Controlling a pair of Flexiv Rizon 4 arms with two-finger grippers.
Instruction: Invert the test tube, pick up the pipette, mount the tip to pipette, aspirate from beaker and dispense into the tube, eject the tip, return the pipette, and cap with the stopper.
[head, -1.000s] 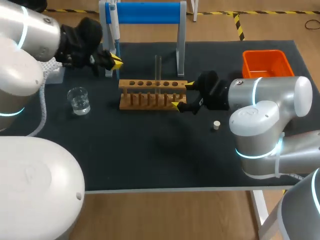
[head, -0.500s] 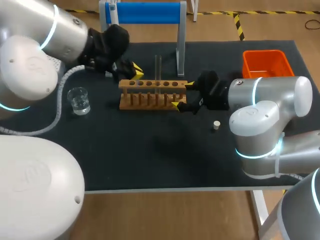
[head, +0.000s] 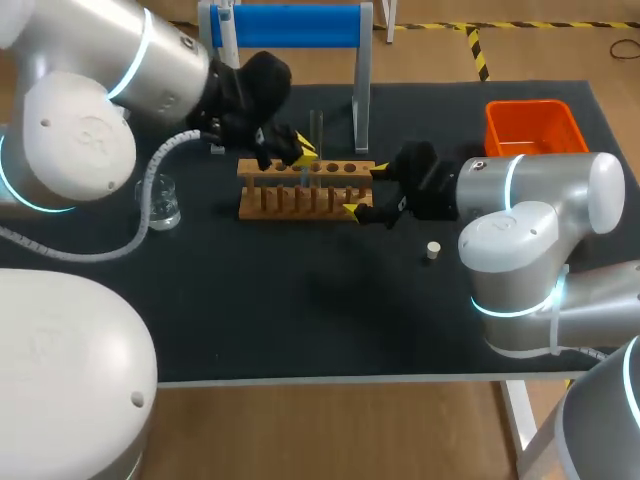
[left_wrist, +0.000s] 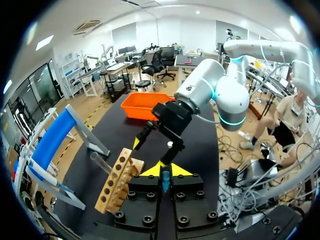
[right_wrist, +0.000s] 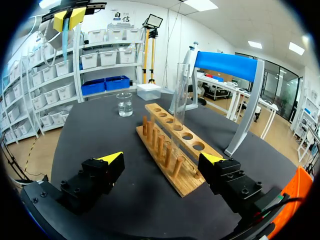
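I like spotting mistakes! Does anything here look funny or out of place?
Nothing is spilled or knocked over. One slightly odd thing: the left end effector pinches a small blue tip above the wooden rack, while the pipette hangs on its stand.

Legible inscriptions: "自信" on the wall in the background. No word, number, label or sign can be read on the table (head: 300, 310) or on what stands on it. The wooden rack (head: 300, 197), test tube (head: 316, 130), beaker (head: 160, 205) and orange bin (head: 530, 125) carry no readable marking.
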